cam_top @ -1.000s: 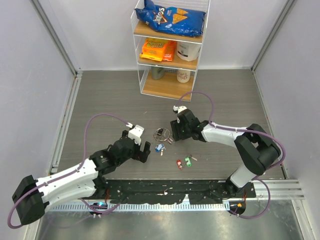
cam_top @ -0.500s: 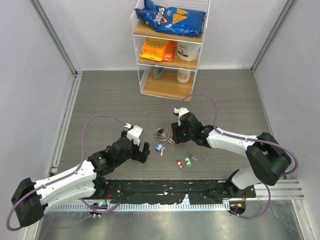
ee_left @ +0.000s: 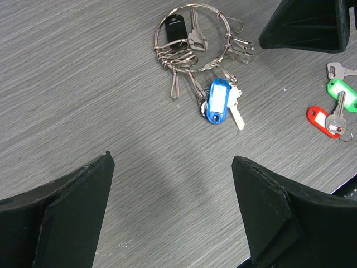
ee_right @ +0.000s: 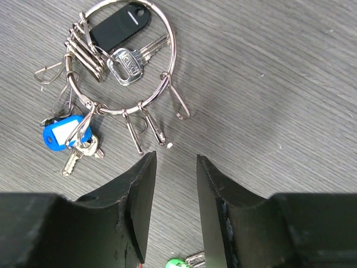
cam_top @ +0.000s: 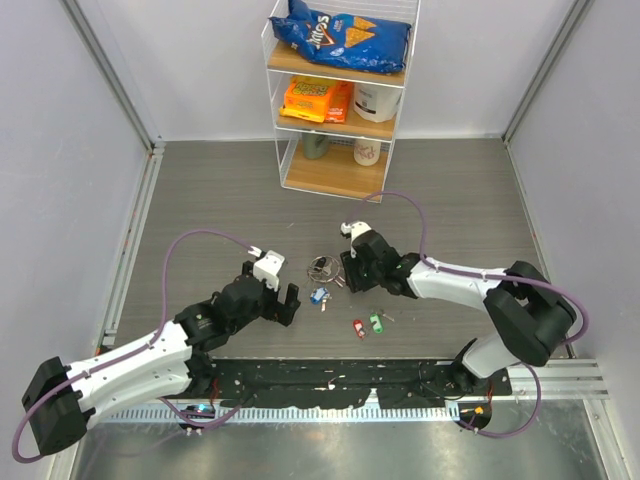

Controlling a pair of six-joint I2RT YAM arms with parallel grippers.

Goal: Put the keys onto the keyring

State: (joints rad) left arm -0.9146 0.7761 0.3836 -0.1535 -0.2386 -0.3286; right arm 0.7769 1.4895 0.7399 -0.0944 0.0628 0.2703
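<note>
Left hand (ee_left: pixel 172 159) hangs over the desk (ee_left: pixel 78 84), fingers wide apart and empty. Count: one red key (ee_left: pixel 321 120) and one green key (ee_left: pixel 340 89) lying loose together, one blue key and one black key that look already clipped on, and one keyring (ee_right: pixel 173 56). Right hand (ee_right: pixel 176 156) sits just beside the ring, fingers narrowly apart and empty. I'd pinch the wire itself, not the dangling clips.
</note>
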